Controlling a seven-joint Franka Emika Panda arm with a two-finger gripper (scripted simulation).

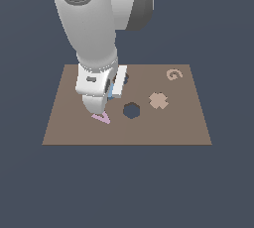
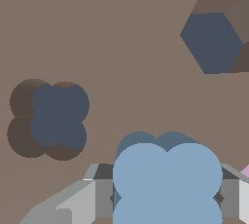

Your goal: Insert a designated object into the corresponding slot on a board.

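Fingers (image 2: 99, 196) clamp the light blue lobed block (image 2: 168, 179) on opposite sides; it appears rigid, light, smooth; flower-shaped slot (image 2: 56, 118) lies nearby on the board (image 2: 121, 33).

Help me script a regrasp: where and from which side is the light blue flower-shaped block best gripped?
Grip the light blue flower-shaped block on two opposite side lobes, coming from straight above. The gripper holds it so now, its grey fingers flanking the lobes and its lobed face pointing up toward the wrist camera.

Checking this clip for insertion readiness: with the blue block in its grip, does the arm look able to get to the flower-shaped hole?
Probably yes. The gripper holds the blue block, and the flower-shaped hole lies open nearby with bare board between.
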